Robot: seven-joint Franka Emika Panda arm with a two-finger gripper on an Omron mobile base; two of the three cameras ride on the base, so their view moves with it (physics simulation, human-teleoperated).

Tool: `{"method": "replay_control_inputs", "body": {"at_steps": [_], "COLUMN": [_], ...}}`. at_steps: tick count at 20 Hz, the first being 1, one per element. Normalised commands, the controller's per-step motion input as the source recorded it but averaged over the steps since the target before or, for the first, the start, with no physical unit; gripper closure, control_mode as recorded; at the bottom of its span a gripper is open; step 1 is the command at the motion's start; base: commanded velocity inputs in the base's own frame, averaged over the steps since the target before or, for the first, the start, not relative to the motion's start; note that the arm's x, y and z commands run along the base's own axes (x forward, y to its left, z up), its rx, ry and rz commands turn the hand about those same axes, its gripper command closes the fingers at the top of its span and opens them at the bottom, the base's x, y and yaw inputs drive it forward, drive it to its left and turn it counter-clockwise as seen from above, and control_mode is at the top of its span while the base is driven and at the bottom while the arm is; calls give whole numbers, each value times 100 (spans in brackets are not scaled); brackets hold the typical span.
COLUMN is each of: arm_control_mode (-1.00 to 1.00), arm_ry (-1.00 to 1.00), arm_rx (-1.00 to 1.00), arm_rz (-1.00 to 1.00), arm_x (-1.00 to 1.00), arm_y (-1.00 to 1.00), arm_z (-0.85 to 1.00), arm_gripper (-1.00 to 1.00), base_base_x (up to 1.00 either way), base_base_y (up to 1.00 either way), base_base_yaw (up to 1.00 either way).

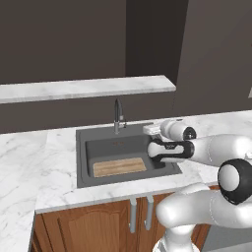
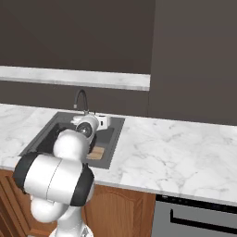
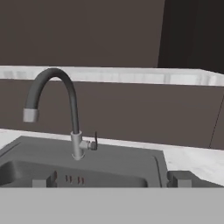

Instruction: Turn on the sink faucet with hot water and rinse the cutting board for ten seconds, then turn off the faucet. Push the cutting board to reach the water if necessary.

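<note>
Hand spread before sink faucet; cutting board in sink.

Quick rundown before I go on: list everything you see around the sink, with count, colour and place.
sink faucet: one, dark grey gooseneck with small side lever, behind the basin; no stream visible.
sink: one, dark grey, set in the counter.
cutting board: one, light-brown wood, flat at the basin's front.
counter: white marble, around the sink.
upper ledge: one, white marble, against the dark wall.
cabinet doors: brown wood, below the counter, grey handles.
arm: one, white with dark joints, reaching over the basin's right side.
pincer: one, dark tips spread apart, facing the faucet.
</note>
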Motion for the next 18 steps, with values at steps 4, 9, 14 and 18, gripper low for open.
{"method": "replay_control_inputs", "body": {"at_steps": [4,9,14,18], "arm_control_mode": [-100,-100,-100,-100], "arm_ry": [0,0,0,0], "arm_rx": [0,0,0,0], "arm_rz": [0,0,0,0], "arm_x": [23,24,31,32], "arm_y": [5,8,7,8], "arm_z": [-18,-23,-14,-7], "arm_gripper": [-100,-100,-100,-100], "base_base_x": [0,0,0,0], "base_base_y": [0,0,0,0], "base_base_yaw": [0,0,0,0]}}
